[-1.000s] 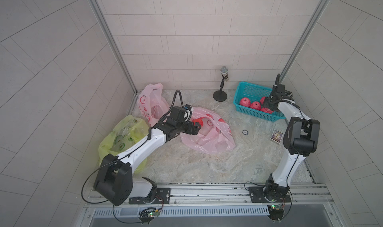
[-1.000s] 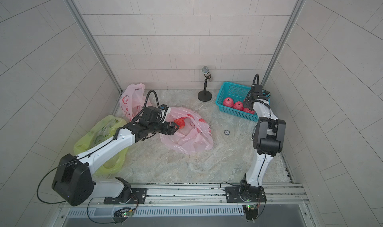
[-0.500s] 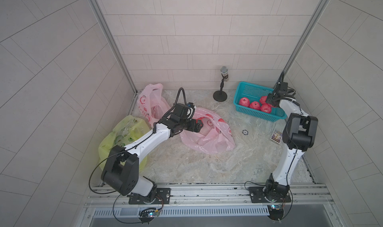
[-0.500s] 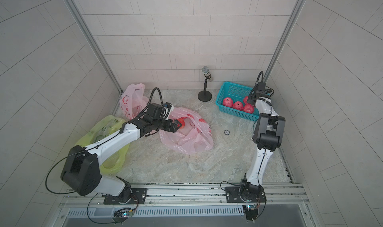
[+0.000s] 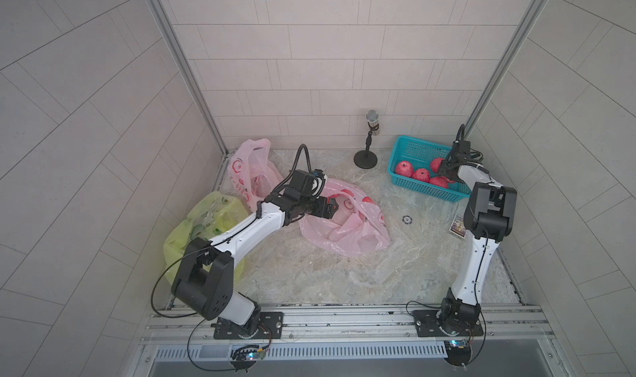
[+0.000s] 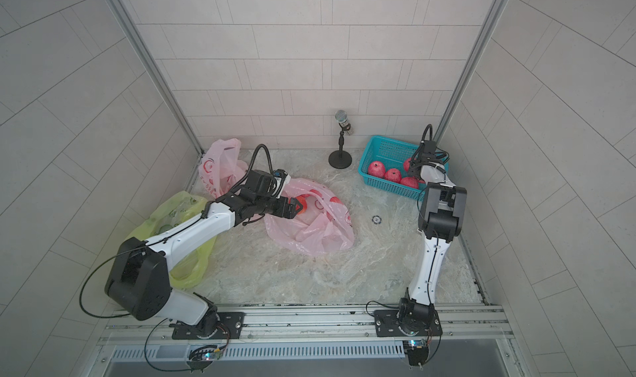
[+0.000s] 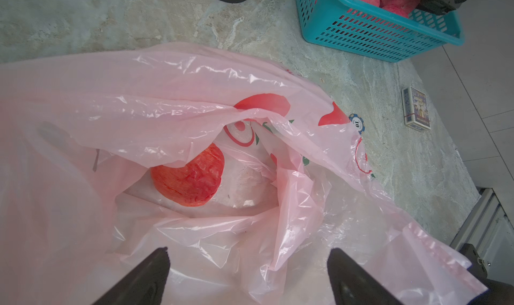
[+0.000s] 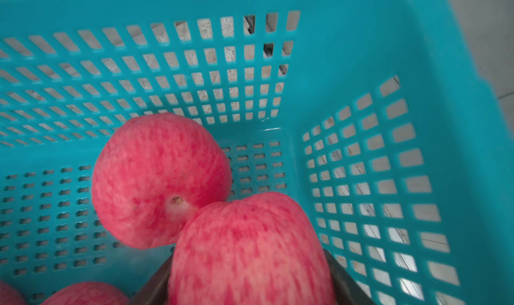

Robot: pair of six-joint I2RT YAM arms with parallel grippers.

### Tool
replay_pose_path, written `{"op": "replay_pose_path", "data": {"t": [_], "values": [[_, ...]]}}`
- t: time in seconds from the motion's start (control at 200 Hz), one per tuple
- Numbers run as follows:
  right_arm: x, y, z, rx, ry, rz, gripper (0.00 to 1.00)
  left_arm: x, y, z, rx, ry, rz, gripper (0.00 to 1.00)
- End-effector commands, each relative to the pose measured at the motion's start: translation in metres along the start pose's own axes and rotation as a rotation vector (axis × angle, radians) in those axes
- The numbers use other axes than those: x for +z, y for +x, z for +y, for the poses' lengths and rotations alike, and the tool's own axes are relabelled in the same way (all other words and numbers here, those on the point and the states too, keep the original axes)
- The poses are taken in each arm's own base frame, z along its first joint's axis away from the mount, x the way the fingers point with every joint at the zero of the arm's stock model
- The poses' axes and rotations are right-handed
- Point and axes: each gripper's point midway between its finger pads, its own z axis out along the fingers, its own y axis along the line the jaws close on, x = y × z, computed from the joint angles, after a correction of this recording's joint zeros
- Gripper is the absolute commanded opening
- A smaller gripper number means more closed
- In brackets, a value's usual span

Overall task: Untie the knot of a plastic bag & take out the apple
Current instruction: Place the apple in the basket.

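Note:
The pink plastic bag [image 5: 347,234] [image 6: 309,234] lies crumpled on the marble floor with its mouth gaping, and no knot shows. My left gripper [image 7: 247,264] [image 5: 332,208] is open at that mouth, its fingers wide apart over the plastic [image 7: 139,95]. A red apple [image 7: 189,178] lies deep in the bag, half under a fold and apart from the fingers. My right gripper [image 8: 250,278] [image 5: 447,172] is shut on another red apple [image 8: 250,248] inside the blue basket [image 8: 347,53], which touches a loose apple [image 8: 155,178].
The basket [image 5: 406,145] holds several apples at the back right, close to the right wall. A microphone stand [image 5: 366,158] stands beside it. A second pink bag [image 5: 247,165] and a yellow-green bag [image 5: 206,227] lie left. A poker chip [image 5: 407,218] and a card box [image 5: 457,225] lie between the bag and the right arm.
My left arm has swung in and pushed its open gripper farther over the bag's mouth. The right gripper with its apple has shifted a little within the basket.

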Motion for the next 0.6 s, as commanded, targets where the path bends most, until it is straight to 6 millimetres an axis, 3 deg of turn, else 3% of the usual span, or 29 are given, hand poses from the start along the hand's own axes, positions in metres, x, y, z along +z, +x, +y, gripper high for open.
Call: {"op": "replay_pose_path", "data": {"t": [0.0, 0.365, 0.435, 0.49, 0.595], "values": [[-0.001, 0.005, -0.003, -0.001, 0.006, 0.021, 0.75, 0.000, -0.006, -0.001, 0.018, 0.000, -0.012, 0.94], [-0.021, 0.013, 0.007, 0.020, -0.056, 0.059, 0.86, 0.006, 0.003, 0.007, 0.012, -0.025, 0.002, 0.96], [-0.032, 0.009, 0.010, 0.023, -0.065, 0.038, 0.88, 0.006, 0.002, 0.008, 0.010, -0.027, 0.002, 0.96], [-0.043, 0.004, 0.011, 0.028, -0.070, 0.014, 1.00, 0.006, 0.003, 0.009, 0.007, -0.028, 0.002, 0.96], [-0.067, -0.006, 0.023, 0.017, -0.110, -0.034, 1.00, 0.005, 0.000, 0.011, -0.003, -0.037, -0.005, 0.96]]}}
